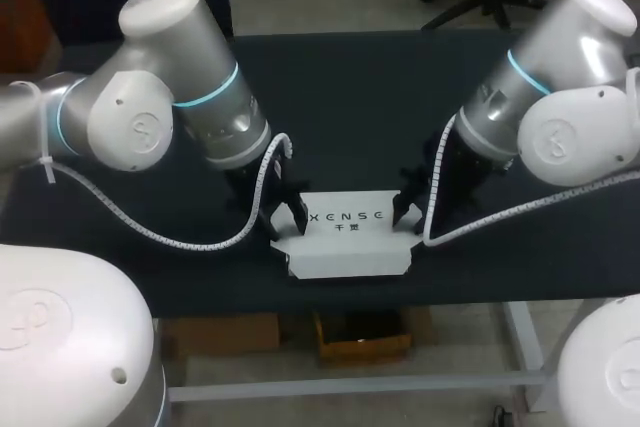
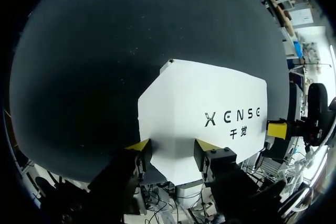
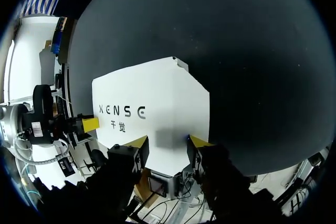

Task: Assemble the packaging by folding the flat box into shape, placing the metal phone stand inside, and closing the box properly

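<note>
Flat box (image 1: 350, 244) lies unfolded, long axis left-right, print up; left gripper (image 2: 170, 148) and right gripper (image 3: 168, 142) straddle its ends, fingers spread.

The box (image 1: 347, 237) lies flat on the table (image 1: 350, 87), in the middle and close to the front edge. Most of the table lies behind it. The left claw (image 1: 283, 219) is at the box's left end, and the right claw (image 1: 408, 209) is at its right end, so the box sits between them. At each end, the box's edge lies between that claw's two fingers, which stand apart.
</note>
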